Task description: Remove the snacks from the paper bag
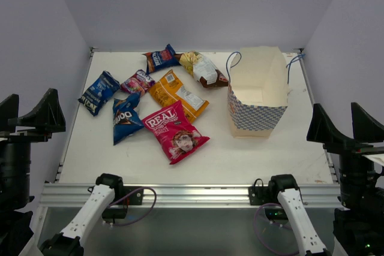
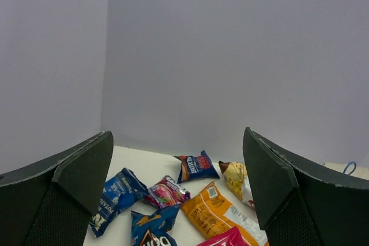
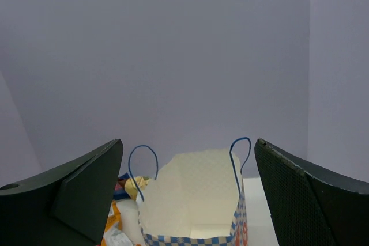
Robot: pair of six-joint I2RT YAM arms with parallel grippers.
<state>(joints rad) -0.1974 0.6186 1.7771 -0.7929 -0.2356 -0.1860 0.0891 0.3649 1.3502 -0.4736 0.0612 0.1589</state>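
Sitting nearest to me, the two arm bases are perching on a metal rail [image 1: 192, 195] along the near edge of the white bench [image 1: 252, 160], with cables [image 1: 141, 203] looping beside them. The left claw [image 1: 27, 117] is hanging off the left side of the bench, its dark fingers spread wide with nothing between them. The right claw [image 1: 347, 129] is hanging off the right side, likewise released and gripping nothing. Both are hovering well apart from the packets and the bag.

Going farther in, the snacks are all lying on the bench outside the bag, spread over the left half. The red-pink "REAL" packet [image 1: 175, 130] is lying nearest, tilted, close to the middle. Just to its left a dark blue packet [image 1: 125, 118] is lying at a slant. The orange packet [image 1: 178, 95] is lying just beyond the red-pink one and seems to be touching its far edge.

The paper bag [image 1: 255, 115] is standing upright on the right half, about level with the orange packet and apart from it. Its mouth is gaping open, its beige inside is showing, and thin blue cord handles [image 1: 233, 61] are arching from its rim.

Farther still, a second dark blue packet [image 1: 98, 92] is lying by the left edge, with the purple-pink packet [image 1: 137, 81] between it and the orange one. Farthest of all, a third dark blue packet [image 1: 161, 58] and the yellow-white packet [image 1: 203, 68] are lying side by side. The yellow-white one is reaching toward the bag's far left corner, and I cannot tell whether they are touching.
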